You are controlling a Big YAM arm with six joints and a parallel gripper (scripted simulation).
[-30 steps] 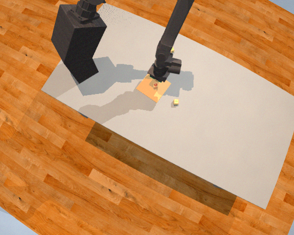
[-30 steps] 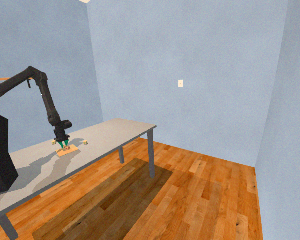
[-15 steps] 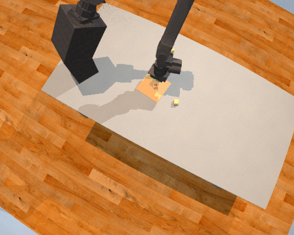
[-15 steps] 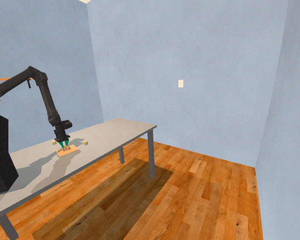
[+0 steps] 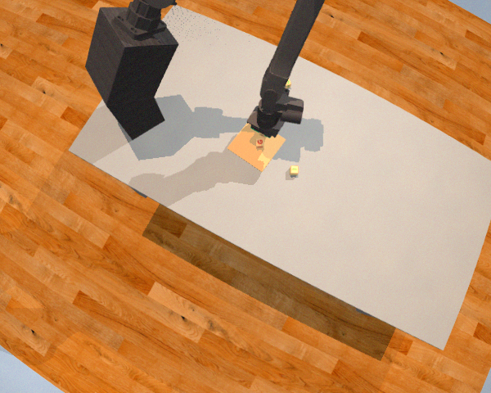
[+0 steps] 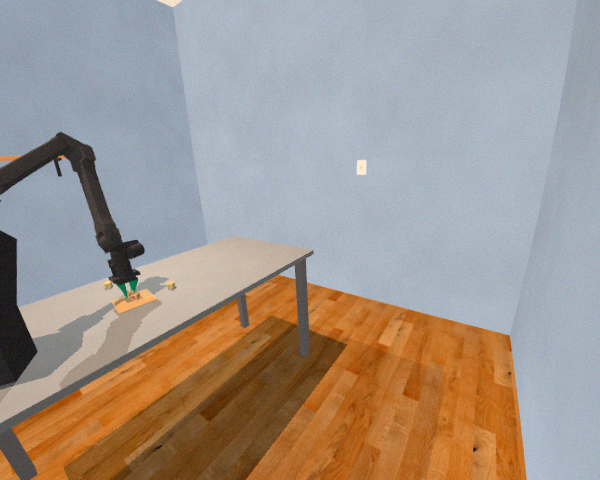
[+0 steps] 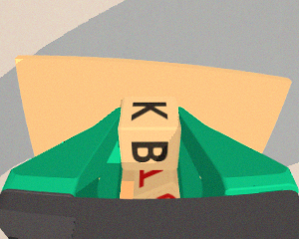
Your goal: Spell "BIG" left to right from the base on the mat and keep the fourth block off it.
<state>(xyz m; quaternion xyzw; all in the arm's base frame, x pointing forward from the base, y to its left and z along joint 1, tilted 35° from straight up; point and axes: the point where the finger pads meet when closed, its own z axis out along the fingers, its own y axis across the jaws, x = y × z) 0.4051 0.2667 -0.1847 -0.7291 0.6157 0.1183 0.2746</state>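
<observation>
Green fingers (image 6: 121, 289) closed from both sides on the B block (image 7: 149, 144), so the gripper (image 5: 260, 134) (image 6: 129, 295) (image 7: 149, 118) had it grasped. Two of that block's faces showed in the wrist view, a black K on one and a black B on the adjoining one, both letters lying sideways in that view. The block was at the mat (image 5: 245, 147) (image 6: 122, 306) (image 7: 70, 100); whether its underside touched the surface could not be told.

Just beside it, the G block (image 5: 259, 142) (image 6: 135, 297) (image 7: 151, 186) stood on the mat, its red G facing up. In the wrist view it was partly hidden, with another red letter on a side face.

The mat lay flat on the pale table (image 5: 364, 211) (image 6: 228, 258). Off the mat, a yellowish block (image 5: 294, 170) (image 6: 171, 285) sat near one corner, its top letter too small to read. Another yellowish block (image 5: 288, 83) (image 6: 108, 284) was on the table too, partly covered by the dark arm (image 5: 294, 38) (image 6: 96, 201) in the top view.
</observation>
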